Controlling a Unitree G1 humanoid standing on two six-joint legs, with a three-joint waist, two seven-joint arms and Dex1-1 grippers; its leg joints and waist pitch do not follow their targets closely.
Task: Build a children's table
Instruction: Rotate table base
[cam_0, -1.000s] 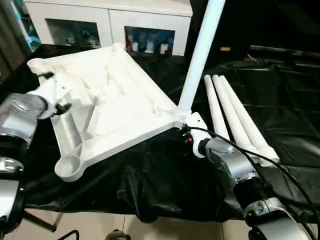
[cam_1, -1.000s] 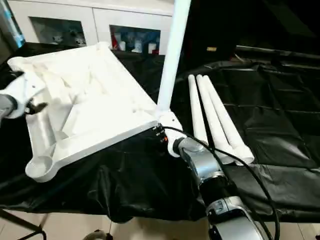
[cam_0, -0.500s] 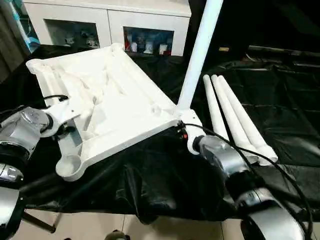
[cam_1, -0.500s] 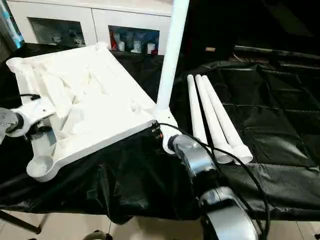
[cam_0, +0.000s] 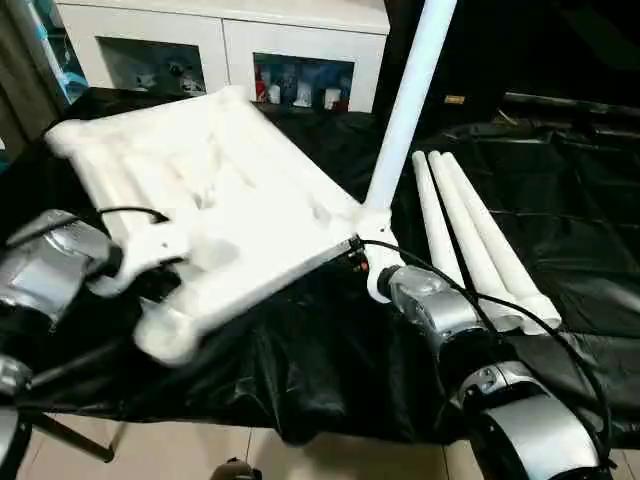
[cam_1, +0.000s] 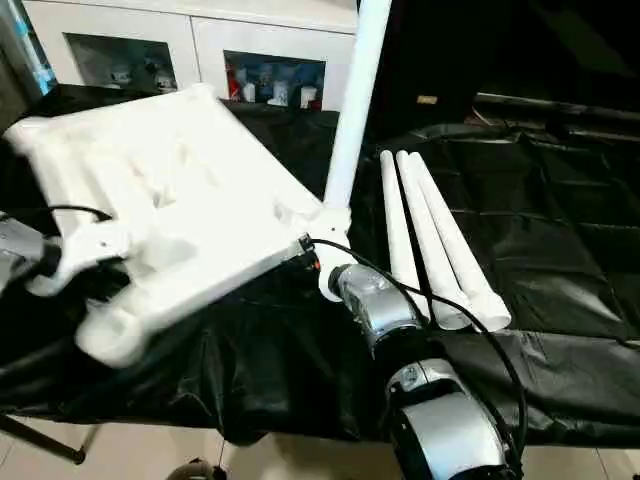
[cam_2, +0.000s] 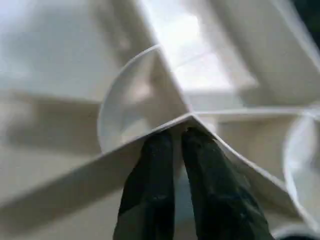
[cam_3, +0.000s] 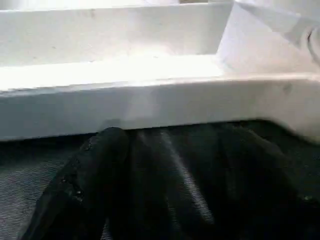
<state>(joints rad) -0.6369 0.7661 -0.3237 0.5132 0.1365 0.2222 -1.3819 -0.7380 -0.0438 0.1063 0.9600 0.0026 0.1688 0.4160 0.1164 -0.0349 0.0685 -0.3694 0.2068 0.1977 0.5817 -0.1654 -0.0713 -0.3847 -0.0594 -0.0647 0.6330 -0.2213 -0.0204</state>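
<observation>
Three loose legs (cam_0: 470, 235): side by side on the black counter (cam_0: 590, 220).
Table top (cam_0: 210, 190): upside down, one leg (cam_0: 405, 100) standing up.
Left pincer (cam_2: 177, 137): pinching a rib.
Right pincer (cam_3: 165, 150): apart, at the top's edge.

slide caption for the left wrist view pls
Left gripper pinching a rib of the upturned white tabletop beside a round socket.

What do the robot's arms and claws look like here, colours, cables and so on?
Both forearms are rounded, shiny silver shells, the left arm and the right arm. White housings sit at the wrists, each trailing a thin black cable. The left claw has two matte black tapering fingers; a right claw finger is black too.
</observation>
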